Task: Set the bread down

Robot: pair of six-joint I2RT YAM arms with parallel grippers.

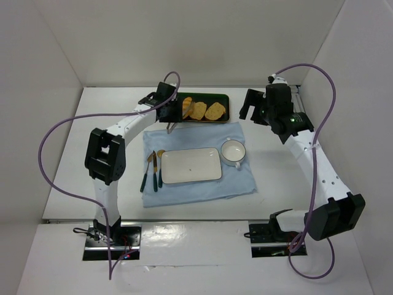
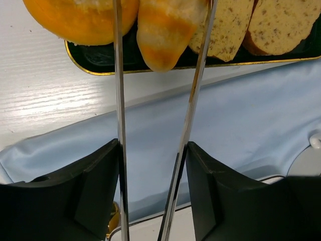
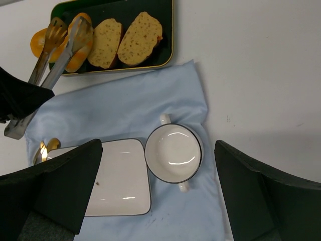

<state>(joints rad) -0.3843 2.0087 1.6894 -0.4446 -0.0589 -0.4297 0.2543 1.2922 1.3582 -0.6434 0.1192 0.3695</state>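
Note:
The bread [image 2: 165,30] is a golden ridged roll lying in the dark green tray [image 2: 100,68], between an orange doughnut [image 2: 80,17] and two tan slices [image 2: 228,27]. My left gripper [image 2: 153,155] is closing on metal tongs [image 2: 119,100], whose two blades reach forward and stand either side of the roll. From above, the left gripper [image 1: 167,101] hangs at the tray's left end [image 1: 209,96], over the bread [image 1: 186,107]. My right gripper [image 3: 160,191] is open and empty, high above the white bowl [image 3: 173,153]; it also shows in the top view [image 1: 250,106].
A light blue cloth [image 1: 196,190] lies in front of the tray. On it are a white rectangular plate [image 1: 190,165], a two-handled white bowl [image 1: 233,150] and gold-and-teal cutlery [image 1: 152,172] left of the plate. White walls enclose the table.

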